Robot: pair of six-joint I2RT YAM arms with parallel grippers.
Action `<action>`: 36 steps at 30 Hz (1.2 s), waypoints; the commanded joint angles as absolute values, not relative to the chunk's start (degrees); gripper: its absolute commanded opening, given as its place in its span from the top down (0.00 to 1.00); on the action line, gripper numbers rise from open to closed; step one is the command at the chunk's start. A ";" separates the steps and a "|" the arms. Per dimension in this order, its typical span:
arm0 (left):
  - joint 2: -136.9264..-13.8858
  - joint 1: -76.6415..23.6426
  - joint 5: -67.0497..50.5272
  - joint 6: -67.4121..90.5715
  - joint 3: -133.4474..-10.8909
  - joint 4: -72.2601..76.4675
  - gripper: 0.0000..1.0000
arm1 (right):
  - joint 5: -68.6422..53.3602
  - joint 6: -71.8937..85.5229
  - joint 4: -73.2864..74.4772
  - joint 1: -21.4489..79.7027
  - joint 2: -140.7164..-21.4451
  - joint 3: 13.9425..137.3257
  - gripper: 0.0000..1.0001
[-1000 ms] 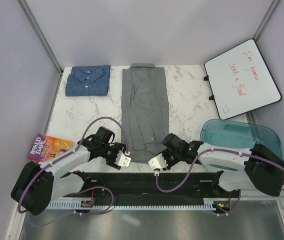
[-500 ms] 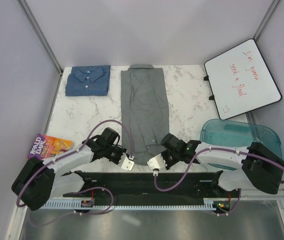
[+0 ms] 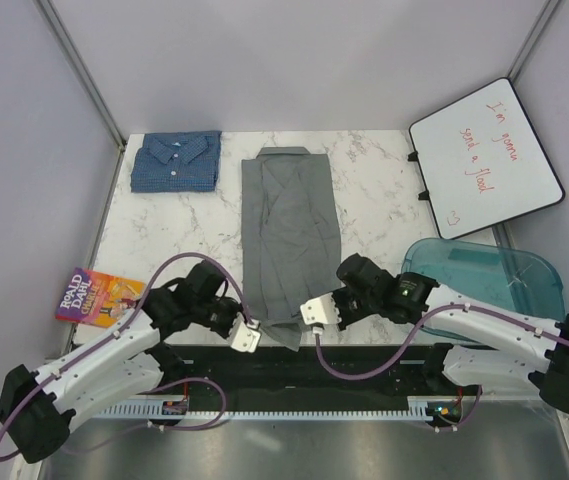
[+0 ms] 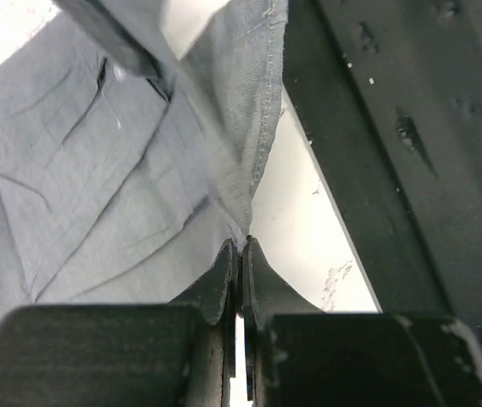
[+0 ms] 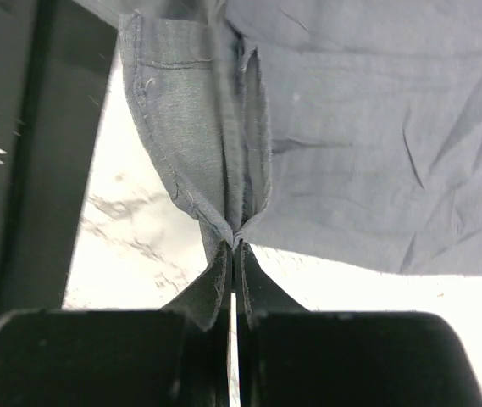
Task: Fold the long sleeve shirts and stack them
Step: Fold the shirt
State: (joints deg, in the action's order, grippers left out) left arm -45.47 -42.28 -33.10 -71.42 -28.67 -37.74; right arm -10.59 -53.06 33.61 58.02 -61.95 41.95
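Note:
A plain grey long sleeve shirt point(image 3: 289, 230) lies as a long strip down the middle of the marble table, collar at the far end. My left gripper point(image 3: 256, 322) is shut on its near left hem corner point(image 4: 245, 222). At the near right corner my right gripper point(image 3: 302, 322) is shut on a pinched fold of hem point(image 5: 234, 225). Both corners are raised off the table. The blue checked long sleeve shirt point(image 3: 175, 160) lies folded at the far left corner, untouched.
A whiteboard with red writing point(image 3: 486, 158) leans at the far right. A teal plastic bin point(image 3: 479, 268) sits at the right, behind my right arm. A colourful paperback point(image 3: 97, 294) lies at the table's left edge. A black rail point(image 3: 294, 370) runs along the near edge.
Both grippers closed on the grey shirt's near hem corners and lifted them. The shirt's near edge is gathered and the whole strip has slid slightly towards me.

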 commanded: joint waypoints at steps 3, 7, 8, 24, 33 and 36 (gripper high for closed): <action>-50.35 -40.61 -32.61 -68.21 -32.51 -35.43 0.98 | -11.86 -56.86 35.95 55.28 -63.45 44.91 1.00; -53.52 -38.07 -33.92 -67.06 -35.85 -32.79 0.98 | -11.69 -58.62 34.81 53.10 -63.89 46.31 1.00; -54.40 -37.01 -34.71 -66.80 -38.30 -32.70 0.98 | -12.12 -59.06 34.54 51.95 -64.24 47.10 1.00; -97.78 -17.68 -36.57 -65.48 -70.47 -23.91 0.98 | -19.42 -69.43 28.13 28.31 -103.87 81.81 1.00; -108.54 -16.08 -33.49 -62.76 -77.60 -17.93 0.98 | -18.37 -69.35 22.94 25.58 -113.64 85.96 1.00; -109.25 -16.00 -32.26 -61.53 -77.78 -16.79 0.98 | -18.28 -67.77 21.71 25.05 -113.73 86.48 1.00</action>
